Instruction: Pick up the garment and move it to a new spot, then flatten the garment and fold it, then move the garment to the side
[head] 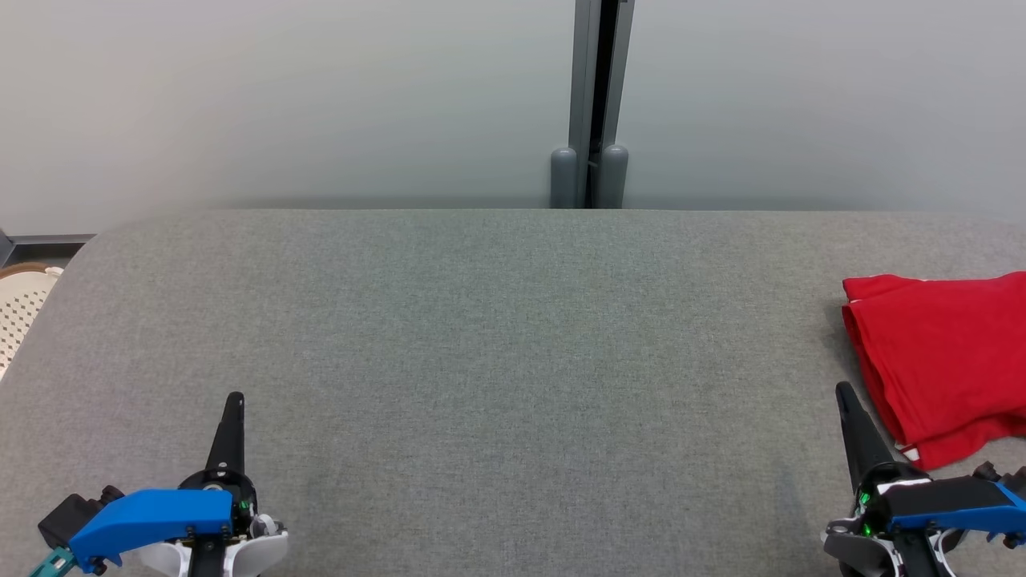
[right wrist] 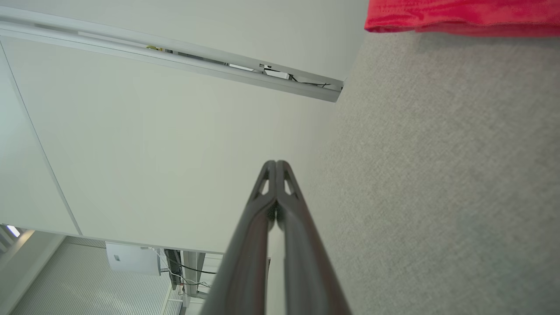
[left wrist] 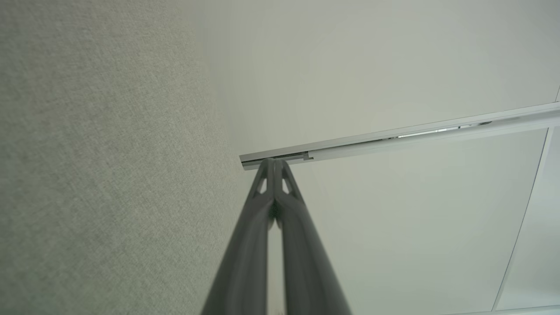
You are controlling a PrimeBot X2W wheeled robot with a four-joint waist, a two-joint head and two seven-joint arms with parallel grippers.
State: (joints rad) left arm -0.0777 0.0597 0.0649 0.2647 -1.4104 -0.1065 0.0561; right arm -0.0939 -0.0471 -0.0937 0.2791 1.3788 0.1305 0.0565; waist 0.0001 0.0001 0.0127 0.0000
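The garment [head: 938, 361] is out of our grasp: at the near edge of the table [head: 513, 361] our left gripper [head: 234, 398] and right gripper [head: 843, 389] sit closed and empty. Just beyond the right one it lies folded, red, against the right edge.

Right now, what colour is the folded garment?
Red, a plain solid shade; the folded garment shows best in the head view.

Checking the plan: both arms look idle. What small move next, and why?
Likely open the right gripper and reach toward the red garment: it lies apart from that gripper, on the table at its right side, and the jaws are shut.
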